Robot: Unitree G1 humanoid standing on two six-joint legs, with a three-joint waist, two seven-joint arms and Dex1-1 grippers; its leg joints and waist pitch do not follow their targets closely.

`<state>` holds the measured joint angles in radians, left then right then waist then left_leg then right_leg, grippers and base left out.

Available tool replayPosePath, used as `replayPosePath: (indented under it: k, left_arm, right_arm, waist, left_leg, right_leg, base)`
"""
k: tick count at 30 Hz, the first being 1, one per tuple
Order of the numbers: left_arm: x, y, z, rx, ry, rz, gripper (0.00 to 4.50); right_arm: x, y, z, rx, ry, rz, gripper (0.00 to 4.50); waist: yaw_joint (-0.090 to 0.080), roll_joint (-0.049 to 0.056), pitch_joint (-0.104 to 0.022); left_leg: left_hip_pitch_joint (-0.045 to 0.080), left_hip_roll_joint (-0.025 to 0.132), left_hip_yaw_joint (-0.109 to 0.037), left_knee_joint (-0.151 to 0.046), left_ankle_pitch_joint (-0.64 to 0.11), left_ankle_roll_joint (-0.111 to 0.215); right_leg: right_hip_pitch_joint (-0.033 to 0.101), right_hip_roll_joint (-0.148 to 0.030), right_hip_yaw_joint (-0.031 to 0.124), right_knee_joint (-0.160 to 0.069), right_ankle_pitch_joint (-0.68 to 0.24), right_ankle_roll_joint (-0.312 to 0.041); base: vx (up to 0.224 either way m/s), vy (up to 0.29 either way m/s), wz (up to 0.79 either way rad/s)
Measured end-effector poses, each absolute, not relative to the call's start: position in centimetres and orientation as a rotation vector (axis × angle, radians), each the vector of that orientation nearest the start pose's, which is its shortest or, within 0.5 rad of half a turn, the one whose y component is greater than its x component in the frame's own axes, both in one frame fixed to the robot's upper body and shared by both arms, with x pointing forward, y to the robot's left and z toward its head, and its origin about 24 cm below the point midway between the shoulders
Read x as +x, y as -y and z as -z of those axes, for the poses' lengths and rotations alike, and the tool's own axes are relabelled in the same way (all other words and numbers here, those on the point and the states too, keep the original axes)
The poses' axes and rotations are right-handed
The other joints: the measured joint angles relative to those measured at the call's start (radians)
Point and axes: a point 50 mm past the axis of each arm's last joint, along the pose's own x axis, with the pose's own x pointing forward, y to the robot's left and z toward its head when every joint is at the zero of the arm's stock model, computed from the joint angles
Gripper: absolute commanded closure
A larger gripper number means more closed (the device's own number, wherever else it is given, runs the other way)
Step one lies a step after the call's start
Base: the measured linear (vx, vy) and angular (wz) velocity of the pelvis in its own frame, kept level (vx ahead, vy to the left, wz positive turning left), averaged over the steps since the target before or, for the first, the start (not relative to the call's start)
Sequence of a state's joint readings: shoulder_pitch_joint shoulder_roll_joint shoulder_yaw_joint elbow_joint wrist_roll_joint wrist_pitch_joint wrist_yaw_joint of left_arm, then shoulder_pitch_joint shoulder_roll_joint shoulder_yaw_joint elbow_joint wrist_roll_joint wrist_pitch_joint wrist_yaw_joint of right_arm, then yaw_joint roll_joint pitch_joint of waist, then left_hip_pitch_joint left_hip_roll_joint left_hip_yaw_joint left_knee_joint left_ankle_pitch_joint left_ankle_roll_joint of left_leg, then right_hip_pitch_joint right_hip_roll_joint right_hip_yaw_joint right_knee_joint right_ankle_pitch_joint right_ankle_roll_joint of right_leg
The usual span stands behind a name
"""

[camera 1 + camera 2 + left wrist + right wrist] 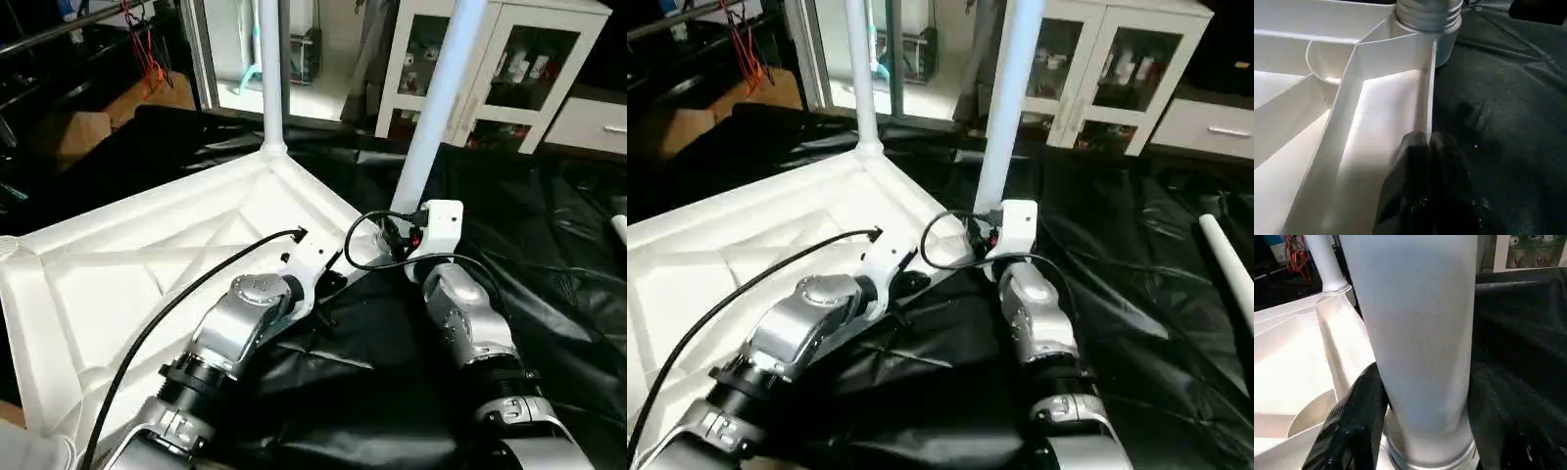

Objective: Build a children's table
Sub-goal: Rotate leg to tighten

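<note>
Tabletop (147,284) of white plastic is laid upside down on a black sheet (549,245), ribbed underside upward, occupying the left half of the covered surface. One leg (271,69) is seen standing upright in the far corner socket of the tabletop. A second leg (441,108) is seen rising from the socket at the corner nearest the middle of the sheet, leaning slightly toward the right. The right gripper (1420,431) is placed around the base of this second leg, one black finger (1352,426) on each side of the tube, jaws at about half width and closed against it. The left gripper (1425,161) is pressed fully together, its fingertips pinching the thin side wall of the tabletop close to that same corner. A third leg (1229,259) is seen lying loose near the right edge of the sheet. A white cabinet (509,69) with glass doors is located beyond the far edge
</note>
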<state>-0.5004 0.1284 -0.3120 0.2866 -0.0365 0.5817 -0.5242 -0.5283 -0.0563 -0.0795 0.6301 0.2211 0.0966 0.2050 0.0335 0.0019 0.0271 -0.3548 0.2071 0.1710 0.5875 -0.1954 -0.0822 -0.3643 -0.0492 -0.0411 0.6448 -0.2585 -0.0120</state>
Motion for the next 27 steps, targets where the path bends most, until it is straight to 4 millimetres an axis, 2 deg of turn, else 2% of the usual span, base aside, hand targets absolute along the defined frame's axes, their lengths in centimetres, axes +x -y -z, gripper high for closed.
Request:
replayPosePath:
  k: [2,4,8,10,13,16,19,21,23,27]
  left_arm:
    - [31.0,-6.8,-4.9,0.235,-0.461,0.835,4.50]
    - [30.7,-8.1,-4.7,0.308,-0.422,0.871,4.50]
    - [29.8,-10.5,-4.8,0.435,-0.360,0.970,4.50]
    - [28.7,-12.3,-5.0,0.540,-0.347,1.065,4.50]
    - [27.8,-13.5,-5.2,0.601,-0.346,1.145,4.50]
    - [27.3,-13.6,-5.2,0.583,-0.331,1.188,4.50]
    - [27.2,-13.5,-5.1,0.541,-0.329,1.198,4.50]
    - [27.3,-13.5,-5.2,0.528,-0.335,1.198,4.07]
    - [27.3,-13.5,-5.3,0.522,-0.342,1.208,3.96]
    - [27.3,-14.8,-5.2,0.570,-0.386,1.216,3.84]
  right_arm:
    - [34.4,13.2,-4.2,0.196,-0.193,-0.268,1.81]
    - [33.8,13.7,-3.4,0.190,-0.207,-0.312,1.61]
    - [33.1,14.5,-3.3,0.128,-0.195,-0.486,1.26]
    - [32.4,14.9,-3.6,0.072,-0.183,-0.654,1.01]
    - [31.7,15.6,-4.0,0.029,-0.185,-0.809,0.86]
    - [31.1,16.8,-4.5,0.010,-0.203,-0.908,0.86]
    - [30.9,17.3,-4.7,-0.002,-0.212,-0.942,0.86]
    - [30.9,17.4,-4.7,-0.003,-0.211,-0.948,0.83]
    - [30.9,17.5,-4.7,-0.003,-0.211,-0.951,0.83]
    - [31.1,19.5,-5.5,-0.005,-0.188,-0.881,0.83]
  waist:
    - [-0.001,0.000,0.000]
    - [-0.009,0.001,0.001]
    - [-0.012,0.001,0.001]
    - [-0.012,0.001,0.001]
    - [-0.005,0.001,0.002]
    - [0.006,0.002,0.002]
    - [0.006,0.001,0.003]
    - [0.006,0.001,0.003]
    - [0.006,0.002,0.003]
    - [0.012,0.006,0.004]
  left_leg:
    - [-0.001,0.000,0.000,-0.001,0.000,0.000]
    - [-0.004,0.000,0.000,-0.003,0.000,0.000]
    - [-0.007,0.002,-0.002,-0.003,0.000,0.000]
    - [-0.011,0.003,-0.003,-0.003,0.000,0.000]
    - [-0.012,0.002,-0.003,-0.001,-0.001,0.002]
    - [-0.014,0.001,-0.001,0.001,-0.002,0.005]
    - [-0.015,0.000,-0.001,0.003,-0.003,0.007]
    - [-0.014,0.000,-0.001,0.003,-0.003,0.007]
    - [-0.014,0.000,-0.001,0.003,-0.003,0.007]
    - [-0.013,-0.001,0.000,0.003,-0.003,0.007]
  right_leg:
    - [-0.001,0.000,-0.001,0.000,-0.001,0.000]
    - [-0.002,0.001,0.001,0.000,-0.002,-0.001]
    - [-0.003,0.004,-0.001,-0.001,-0.004,-0.003]
    - [-0.006,0.004,-0.001,-0.001,-0.004,-0.003]
    - [-0.010,0.004,-0.001,-0.001,-0.004,-0.003]
    - [-0.010,0.001,-0.001,-0.002,-0.004,-0.003]
    - [-0.010,0.000,-0.001,-0.002,-0.003,-0.002]
    - [-0.010,0.000,-0.002,-0.001,-0.003,-0.002]
    - [-0.011,0.000,-0.002,0.000,-0.003,-0.002]
    - [-0.010,-0.002,-0.001,0.000,-0.003,-0.002]
  base:
    - [0.000,0.000,0.00]
    - [0.000,0.000,0.00]
    - [0.000,0.000,0.00]
    - [0.000,0.000,0.00]
    - [0.000,0.000,0.00]
    - [0.000,0.000,0.00]
    - [0.000,0.000,0.00]
    - [0.000,0.000,0.00]
    - [0.000,0.000,0.00]
    - [0.000,0.000,0.00]
